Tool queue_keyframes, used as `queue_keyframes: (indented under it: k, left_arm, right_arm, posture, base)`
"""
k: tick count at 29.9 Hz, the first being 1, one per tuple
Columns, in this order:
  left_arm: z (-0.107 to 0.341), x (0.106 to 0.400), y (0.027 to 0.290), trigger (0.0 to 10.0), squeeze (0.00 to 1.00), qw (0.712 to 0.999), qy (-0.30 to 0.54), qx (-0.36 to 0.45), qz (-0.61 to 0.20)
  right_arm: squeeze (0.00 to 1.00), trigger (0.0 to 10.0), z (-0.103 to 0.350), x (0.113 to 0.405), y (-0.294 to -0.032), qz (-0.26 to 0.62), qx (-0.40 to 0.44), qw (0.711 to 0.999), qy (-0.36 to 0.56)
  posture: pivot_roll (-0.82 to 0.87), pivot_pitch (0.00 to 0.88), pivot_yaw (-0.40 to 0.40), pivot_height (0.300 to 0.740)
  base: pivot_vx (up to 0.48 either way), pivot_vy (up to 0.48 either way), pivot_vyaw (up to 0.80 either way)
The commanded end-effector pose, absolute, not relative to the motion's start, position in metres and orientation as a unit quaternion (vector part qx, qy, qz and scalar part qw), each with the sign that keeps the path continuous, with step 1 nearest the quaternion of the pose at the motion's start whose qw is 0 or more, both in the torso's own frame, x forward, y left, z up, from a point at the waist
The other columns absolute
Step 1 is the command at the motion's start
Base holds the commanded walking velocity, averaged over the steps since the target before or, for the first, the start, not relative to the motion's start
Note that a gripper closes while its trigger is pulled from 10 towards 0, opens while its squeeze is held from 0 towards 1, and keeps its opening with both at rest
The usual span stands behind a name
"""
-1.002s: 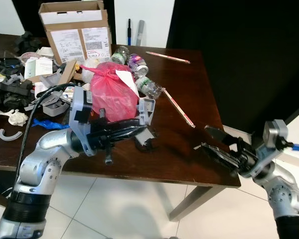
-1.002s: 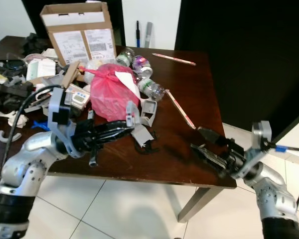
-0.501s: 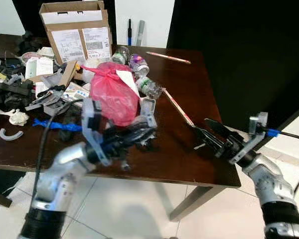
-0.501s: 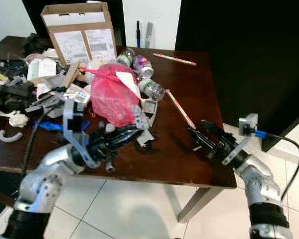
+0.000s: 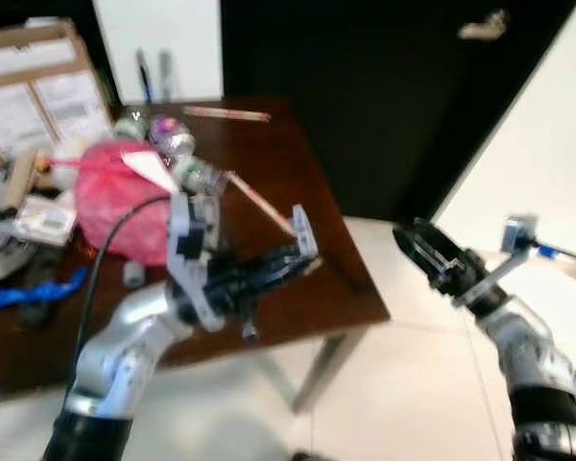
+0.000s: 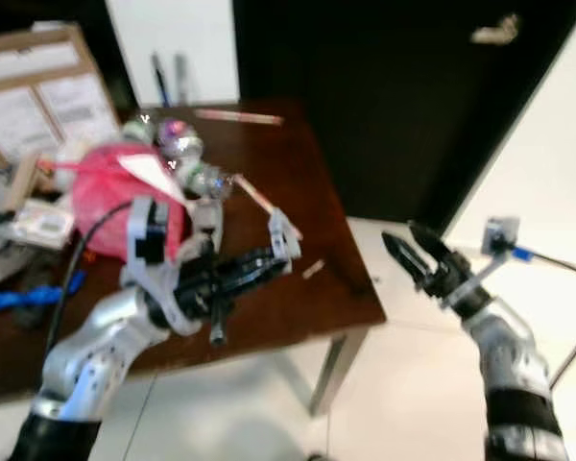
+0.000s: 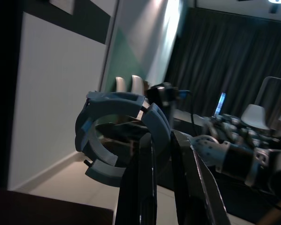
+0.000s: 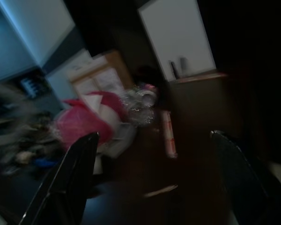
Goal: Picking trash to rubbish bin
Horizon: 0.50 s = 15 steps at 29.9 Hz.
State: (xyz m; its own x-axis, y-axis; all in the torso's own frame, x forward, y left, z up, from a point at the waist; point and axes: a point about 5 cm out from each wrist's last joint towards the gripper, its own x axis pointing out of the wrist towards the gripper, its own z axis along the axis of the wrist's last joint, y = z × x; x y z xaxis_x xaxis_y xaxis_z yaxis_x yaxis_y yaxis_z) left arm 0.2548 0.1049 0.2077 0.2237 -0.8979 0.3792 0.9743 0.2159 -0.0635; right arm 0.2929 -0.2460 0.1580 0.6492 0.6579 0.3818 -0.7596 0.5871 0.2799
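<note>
The cluttered bench (image 5: pixel 298 192) lies left — left tool (image 5: pixel 286 261) clamps a grey plastic piece (image 7: pixel 119 136), unbinned; right tool (image 5: pixel 432 257) gapes empty.

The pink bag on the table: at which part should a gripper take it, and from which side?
Probably at the knotted neck of the pink bag, which sticks out sideways toward the cardboard box. The neck looks thin enough to fit between two fingers, while the body is round and bulky. Coming from above seems easiest, since bottles and clutter crowd the bag's sides on the table.
</note>
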Motion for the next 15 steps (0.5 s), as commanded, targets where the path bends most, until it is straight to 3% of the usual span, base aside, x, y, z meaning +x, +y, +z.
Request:
queue_keyframes:
  k: [1, 8, 13, 15]
  left_arm:
    - [0.21, 0.251, 0.101, 10.0, 0.0, 0.761, -0.133, -0.148, -0.617]
    - [0.209, 0.251, 0.099, 10.0, 0.0, 0.759, -0.133, -0.15, -0.619]
    - [0.21, 0.253, 0.098, 10.0, 0.0, 0.758, -0.134, -0.151, -0.62]
    - [0.21, 0.254, 0.098, 10.0, 0.0, 0.762, -0.134, -0.151, -0.615]
  right_arm:
    - [0.0, 10.0, 0.161, 0.283, -0.246, 0.438, 0.224, 0.861, -0.127]
    - [0.0, 10.0, 0.162, 0.274, -0.257, 0.445, 0.217, 0.86, -0.124]
    - [0.0, 10.0, 0.162, 0.262, -0.253, 0.482, 0.216, 0.841, -0.123]
    - [0.0, 10.0, 0.163, 0.252, -0.247, 0.52, 0.214, 0.818, -0.118]
  posture:
    - [0.05, 0.117, -0.015, 0.74]
    - [0.04, 0.121, -0.014, 0.74]
    - [0.03, 0.122, -0.012, 0.74]
    - [0.03, 0.122, -0.011, 0.74]
  base:
    - [0.0, 0.0, -0.8]
    - [0.0, 0.0, -0.8]
    - [0.0, 0.0, -0.8]
    - [0.0, 0.0, -0.8]
